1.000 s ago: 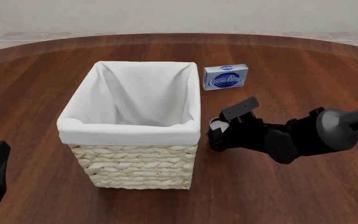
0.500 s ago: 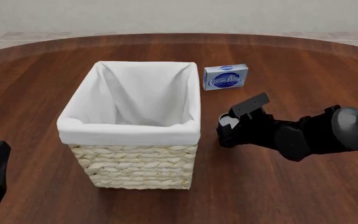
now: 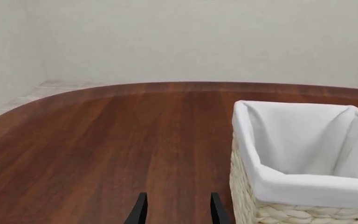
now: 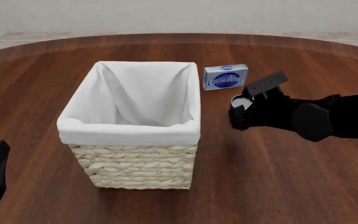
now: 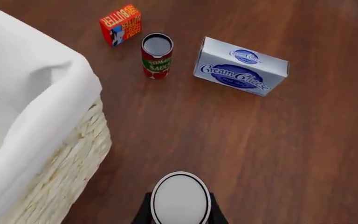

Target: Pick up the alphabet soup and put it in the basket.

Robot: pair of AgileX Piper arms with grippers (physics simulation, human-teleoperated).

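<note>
Your right hand (image 4: 238,114) is closed on the alphabet soup (image 4: 241,101), with the can's silver-grey top showing just above the dark fingers in the front view. The can is held above the bench (image 4: 278,182), to the right of the basket (image 4: 132,161) and outside it, with a gap of bare wood between them. In the right wrist view the can's round grey top (image 5: 180,199) sits pinched between the 2 fingers (image 5: 143,212), and beyond it lie the cream cheese box (image 5: 241,66), a tomato sauce can (image 5: 157,57) standing upright and a small orange butter box (image 5: 120,24), all on the wood beside the basket's wicker wall (image 5: 61,177). In the front view the cream cheese box (image 4: 225,76) lies just beyond the held can. Your left hand (image 3: 175,211) hangs low near the bench edge, well apart from the basket, its 2 fingers parted with nothing between them.
</note>
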